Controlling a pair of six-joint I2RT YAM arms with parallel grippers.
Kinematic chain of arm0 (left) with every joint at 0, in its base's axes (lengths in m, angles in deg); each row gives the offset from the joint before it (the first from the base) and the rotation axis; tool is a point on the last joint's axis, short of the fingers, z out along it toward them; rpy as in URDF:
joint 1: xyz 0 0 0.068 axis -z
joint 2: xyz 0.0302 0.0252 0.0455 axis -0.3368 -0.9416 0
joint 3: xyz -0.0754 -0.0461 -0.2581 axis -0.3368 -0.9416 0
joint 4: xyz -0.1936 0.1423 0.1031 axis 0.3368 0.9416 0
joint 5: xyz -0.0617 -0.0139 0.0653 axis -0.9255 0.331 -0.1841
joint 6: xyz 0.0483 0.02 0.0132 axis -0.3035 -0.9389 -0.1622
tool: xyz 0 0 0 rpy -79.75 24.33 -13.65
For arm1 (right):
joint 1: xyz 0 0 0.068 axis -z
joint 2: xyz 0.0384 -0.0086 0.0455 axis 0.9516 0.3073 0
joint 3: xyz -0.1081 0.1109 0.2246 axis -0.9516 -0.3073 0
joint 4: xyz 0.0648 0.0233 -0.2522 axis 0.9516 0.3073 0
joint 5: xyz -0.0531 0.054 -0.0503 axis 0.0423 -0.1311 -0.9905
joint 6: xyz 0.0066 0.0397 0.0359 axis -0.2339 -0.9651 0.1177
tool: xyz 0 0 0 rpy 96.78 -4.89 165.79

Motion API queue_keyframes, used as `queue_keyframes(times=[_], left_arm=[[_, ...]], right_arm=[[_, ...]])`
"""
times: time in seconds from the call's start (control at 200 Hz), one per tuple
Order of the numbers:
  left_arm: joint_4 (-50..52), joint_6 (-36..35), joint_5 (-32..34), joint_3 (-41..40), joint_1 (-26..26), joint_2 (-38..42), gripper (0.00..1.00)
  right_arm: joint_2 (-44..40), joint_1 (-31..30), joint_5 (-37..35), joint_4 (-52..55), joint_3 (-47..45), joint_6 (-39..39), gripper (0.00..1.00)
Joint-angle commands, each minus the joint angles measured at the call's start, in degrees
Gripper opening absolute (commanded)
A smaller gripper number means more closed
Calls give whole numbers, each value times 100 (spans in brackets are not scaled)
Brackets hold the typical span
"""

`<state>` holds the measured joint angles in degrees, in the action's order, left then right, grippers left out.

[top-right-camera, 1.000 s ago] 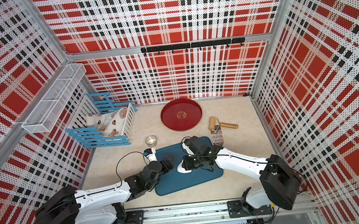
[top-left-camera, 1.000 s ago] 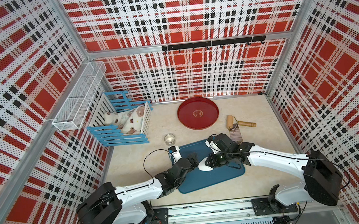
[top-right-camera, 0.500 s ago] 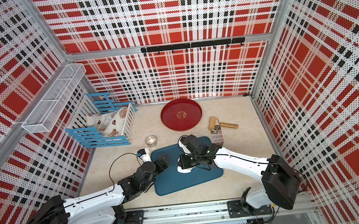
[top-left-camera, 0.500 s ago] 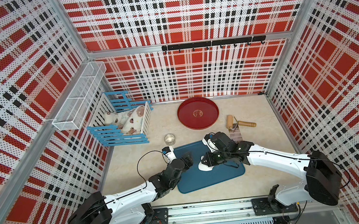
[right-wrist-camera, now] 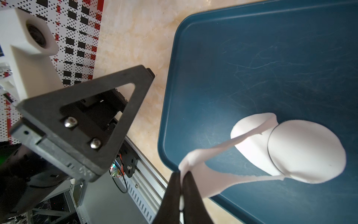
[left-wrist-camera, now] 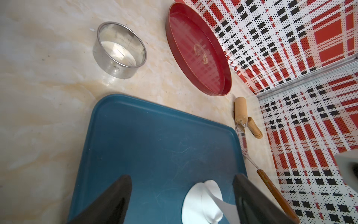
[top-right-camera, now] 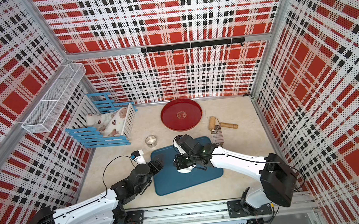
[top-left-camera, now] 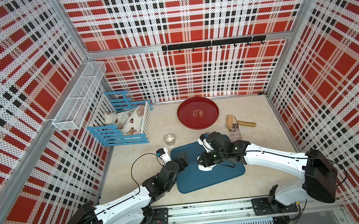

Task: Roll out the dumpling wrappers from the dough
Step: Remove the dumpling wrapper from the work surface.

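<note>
I am holding my left gripper (left-wrist-camera: pixel 181 178) wide open over the blue tray (left-wrist-camera: pixel 155 135), my right gripper (right-wrist-camera: pixel 182 174) pinching dough (right-wrist-camera: pixel 191 158) there.

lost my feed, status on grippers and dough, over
Left gripper open, low over blue tray. Right gripper shut on dough strip, stretched up from round wrapper on tray. Ring cutter off tray, nothing blocking.
</note>
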<state>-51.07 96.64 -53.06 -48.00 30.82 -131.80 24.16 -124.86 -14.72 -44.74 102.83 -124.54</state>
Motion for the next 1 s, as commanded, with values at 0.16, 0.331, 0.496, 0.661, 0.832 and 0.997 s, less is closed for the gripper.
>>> queue_keyframes(times=[0.16,0.331,0.496,0.661,0.832,0.997], left_arm=[[280,-101,94,-113,-67,212,87],[352,-118,117,-126,-103,301,87],[367,-85,111,-232,-146,495,87],[309,-53,79,-340,-159,598,87],[282,-57,40,-346,-163,530,87],[245,-73,21,-357,-163,479,87]], right_arm=[[248,-154,-91,75,320,-35,9],[379,-234,-109,75,428,-40,9],[525,-271,-156,74,413,-62,9],[753,-277,-258,84,400,-35,17],[925,-275,-284,86,457,5,29],[1017,-279,-293,109,515,35,37]])
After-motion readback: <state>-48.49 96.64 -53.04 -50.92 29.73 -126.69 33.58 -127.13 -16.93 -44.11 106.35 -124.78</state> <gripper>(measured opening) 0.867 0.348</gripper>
